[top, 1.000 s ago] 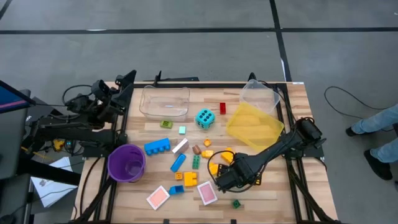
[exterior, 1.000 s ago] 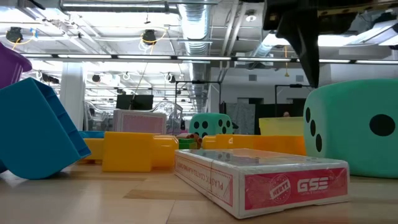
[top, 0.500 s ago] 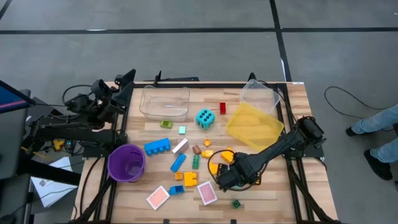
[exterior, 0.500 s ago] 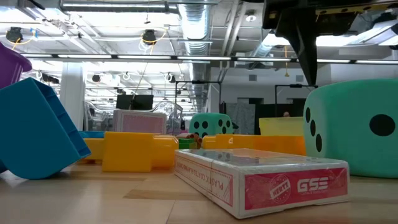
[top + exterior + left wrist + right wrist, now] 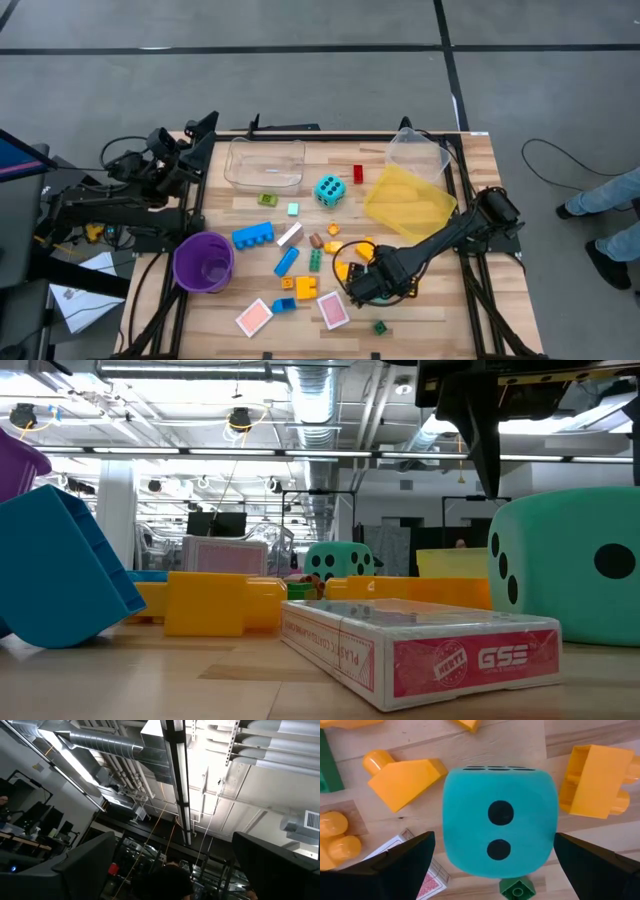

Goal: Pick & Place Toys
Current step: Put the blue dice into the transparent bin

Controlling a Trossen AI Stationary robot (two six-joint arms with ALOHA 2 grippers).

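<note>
A cyan die (image 5: 500,827) rests on the wooden table (image 5: 520,745), two black dots on its top face. My right gripper (image 5: 494,840) hangs over it, pointing down and open. One finger stands on each side of the die, clear of it. In the high view this gripper (image 5: 372,287) hides the die. A second cyan die (image 5: 329,190) sits farther back. Bricks, among them a blue brick (image 5: 253,235), and pink cards (image 5: 333,310) lie scattered on the table. My left gripper (image 5: 200,130) waits open at the table's far left corner, tipped upward.
A purple cup (image 5: 204,262) stands at the left, a tilted yellow bin (image 5: 408,200) at the right. Two clear containers (image 5: 265,162) (image 5: 417,152) stand at the back. Yellow bricks (image 5: 402,777) (image 5: 595,782) and a small green brick (image 5: 517,889) lie close around the die.
</note>
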